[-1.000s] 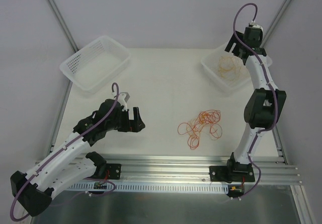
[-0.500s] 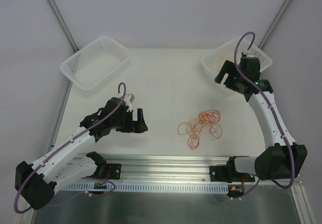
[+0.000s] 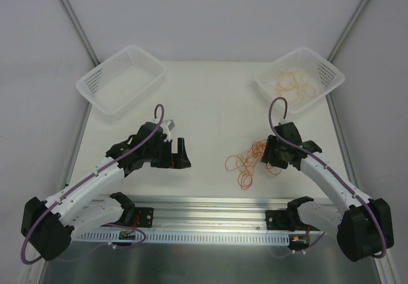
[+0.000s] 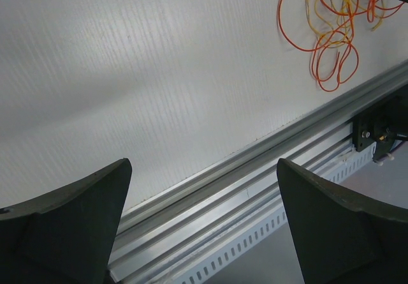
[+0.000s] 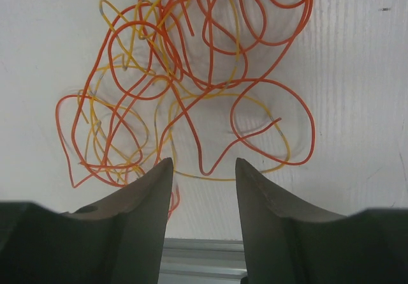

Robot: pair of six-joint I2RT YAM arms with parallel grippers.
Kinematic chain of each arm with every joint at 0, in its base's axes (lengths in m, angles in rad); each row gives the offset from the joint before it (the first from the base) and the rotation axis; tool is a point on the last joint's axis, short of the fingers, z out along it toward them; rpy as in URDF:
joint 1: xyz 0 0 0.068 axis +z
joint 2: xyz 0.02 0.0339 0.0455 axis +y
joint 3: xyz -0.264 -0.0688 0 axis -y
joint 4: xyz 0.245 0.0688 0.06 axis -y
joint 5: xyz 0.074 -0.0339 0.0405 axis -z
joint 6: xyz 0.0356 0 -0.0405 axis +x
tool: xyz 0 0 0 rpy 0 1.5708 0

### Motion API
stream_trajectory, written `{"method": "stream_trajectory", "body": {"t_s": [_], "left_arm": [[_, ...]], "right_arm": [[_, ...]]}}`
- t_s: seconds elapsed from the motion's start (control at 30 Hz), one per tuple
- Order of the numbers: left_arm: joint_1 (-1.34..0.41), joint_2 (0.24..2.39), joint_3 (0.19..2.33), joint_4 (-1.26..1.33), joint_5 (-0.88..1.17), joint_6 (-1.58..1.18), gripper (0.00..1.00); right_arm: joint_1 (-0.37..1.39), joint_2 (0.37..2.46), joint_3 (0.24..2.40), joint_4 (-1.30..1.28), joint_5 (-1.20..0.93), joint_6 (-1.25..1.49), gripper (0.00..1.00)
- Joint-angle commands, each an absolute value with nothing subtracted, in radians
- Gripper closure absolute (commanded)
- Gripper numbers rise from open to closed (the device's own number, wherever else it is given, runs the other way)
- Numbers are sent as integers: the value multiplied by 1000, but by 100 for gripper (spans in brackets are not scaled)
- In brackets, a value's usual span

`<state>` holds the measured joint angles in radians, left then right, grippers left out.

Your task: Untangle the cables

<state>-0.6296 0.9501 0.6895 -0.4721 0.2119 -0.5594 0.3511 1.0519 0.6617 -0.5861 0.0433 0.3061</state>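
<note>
**Top external view.** The cables [image 3: 252, 159] not yet separated lie as one knot of red and orange-yellow loops on the white table [image 3: 210, 99], lower centre-right of the frame. The right basket [image 3: 331, 72], upper right, holds loose orange-yellow strands [image 3: 294, 83]. The left basket [image 3: 95, 80], upper left, shows nothing inside. On this evidence the task appears partly done: some yellow strands are set aside, and the mixed knot remains to be worked apart. The right jaws sit at the knot's right edge. The left jaws hang over bare table, well apart to its left.

**Left wrist view.** The left jaws are spread wide at the bottom corners and hold nothing. The knot shows at the upper right, and an aluminium rail [image 4: 255, 163] runs diagonally below it.

**Right wrist view.** The right jaws stand partway apart at bottom centre, with nothing clamped between them. The knot fills the upper frame, and the low bend of a red loop [image 5: 201, 169] lies just above the gap.
</note>
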Motion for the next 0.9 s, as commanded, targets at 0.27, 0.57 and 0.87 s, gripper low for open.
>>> {"method": "stream_trajectory", "body": {"t_s": [0.27,0.57,0.87], "left_arm": [[-649,931,698,-436,252,-586,1],[-649,907,686,-434,239,-591,1],[-650,902,709,-431,232,-581,1]], "right_arm": [[471,1107,699,-471,133,311,85],[743,1198,1048,-623,199,305,99],[939,1238,1406,-756,285,203,99]]}}
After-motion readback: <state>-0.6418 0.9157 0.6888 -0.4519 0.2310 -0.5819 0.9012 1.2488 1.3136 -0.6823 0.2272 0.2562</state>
